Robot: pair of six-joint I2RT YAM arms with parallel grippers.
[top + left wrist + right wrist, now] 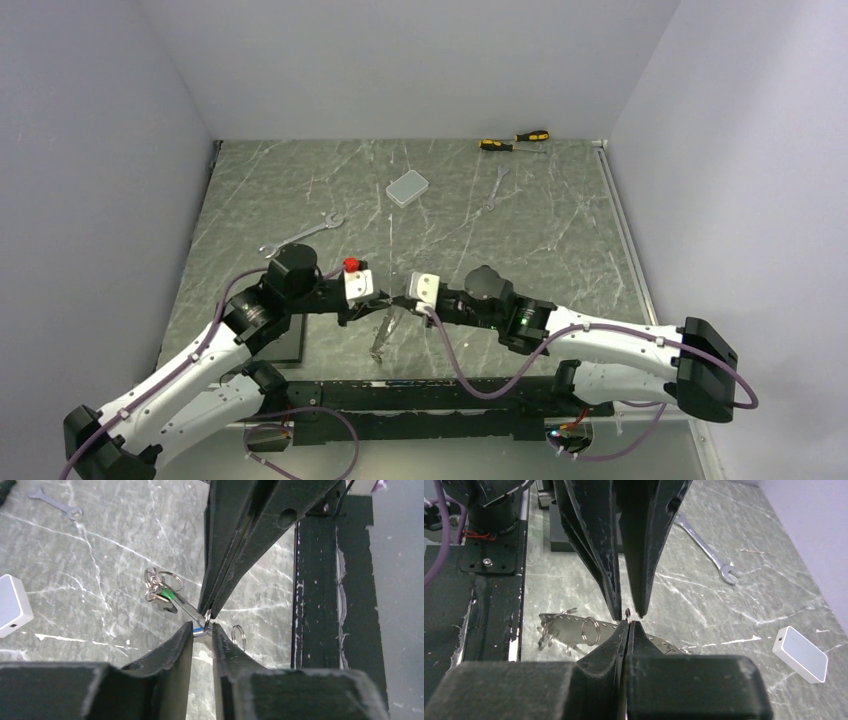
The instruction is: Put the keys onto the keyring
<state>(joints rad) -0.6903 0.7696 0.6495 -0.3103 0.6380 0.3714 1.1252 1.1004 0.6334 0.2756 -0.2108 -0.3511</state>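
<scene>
Because the right tool (pixel 629 623) is pressed shut on only one thin link at the top of the keyring (pixel 383 338), the hold looks fragile. The keyring and the keys (pixel 161 591) hang below the tips, over the middle of the counter's (pixel 300 190) near edge. The left tool (pixel 202 628) has its jaws narrowly parted around that same link. With the tips so close, any sideways pull could knock the link free and drop the bunch.
</scene>
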